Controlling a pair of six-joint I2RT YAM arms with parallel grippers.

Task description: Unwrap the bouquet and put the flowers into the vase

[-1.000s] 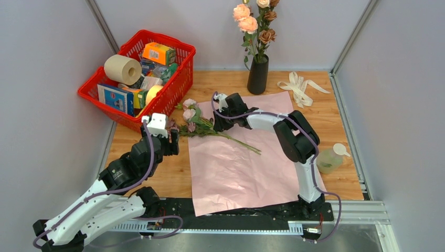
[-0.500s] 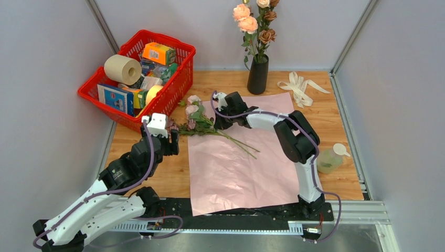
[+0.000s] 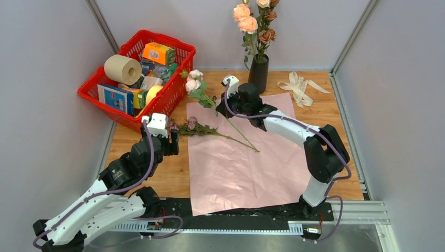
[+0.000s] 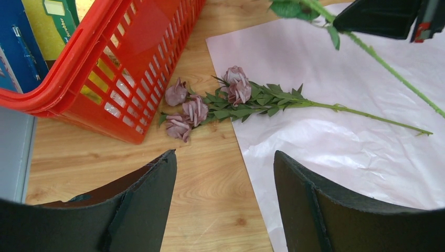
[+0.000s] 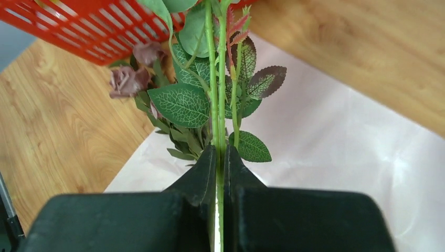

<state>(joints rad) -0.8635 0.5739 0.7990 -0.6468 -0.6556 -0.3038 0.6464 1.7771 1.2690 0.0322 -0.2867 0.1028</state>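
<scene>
My right gripper (image 3: 221, 108) (image 5: 220, 155) is shut on the green stem of a pale pink rose (image 3: 193, 81) (image 5: 212, 79), held above the paper's far left corner. The stem's lower end slants down over the paper. The bouquet's pink paper (image 3: 246, 157) lies spread flat. A mauve rose stem (image 3: 191, 125) (image 4: 194, 107) lies across its left edge, blooms on the wood. The black vase (image 3: 257, 75) stands at the back with several peach and brown roses (image 3: 254, 21) in it. My left gripper (image 3: 170, 140) (image 4: 225, 163) hovers open just near of the mauve blooms, holding nothing.
A red basket (image 3: 139, 79) (image 4: 131, 63) full of groceries stands at the back left, close to the mauve blooms. A cream ribbon (image 3: 299, 86) lies at the back right. A small pale plastic bottle (image 3: 330, 158) stands at the right edge of the table.
The right gripper shut on the pale pink rose's stem and lifted it up and back toward the vase. The mauve stem stayed on the table. The left arm has not moved.
</scene>
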